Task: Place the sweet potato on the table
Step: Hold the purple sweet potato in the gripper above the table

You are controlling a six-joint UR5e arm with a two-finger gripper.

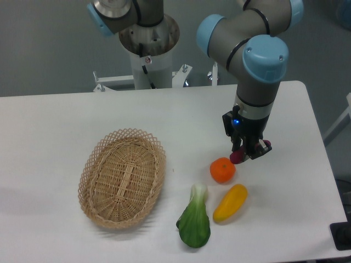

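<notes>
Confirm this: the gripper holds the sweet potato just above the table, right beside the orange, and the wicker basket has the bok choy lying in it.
Wrong on the basket: it is empty. The camera view shows the bok choy on the table, right of it. The gripper does hold the sweet potato, but well above the table and the orange.

Sweet potato (239, 156) mostly hidden between the tool (246, 152) fingers.

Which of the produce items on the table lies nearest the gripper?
The orange, just below and left of the gripper. The yellow pepper and the bok choy lie farther toward the front edge.
</notes>
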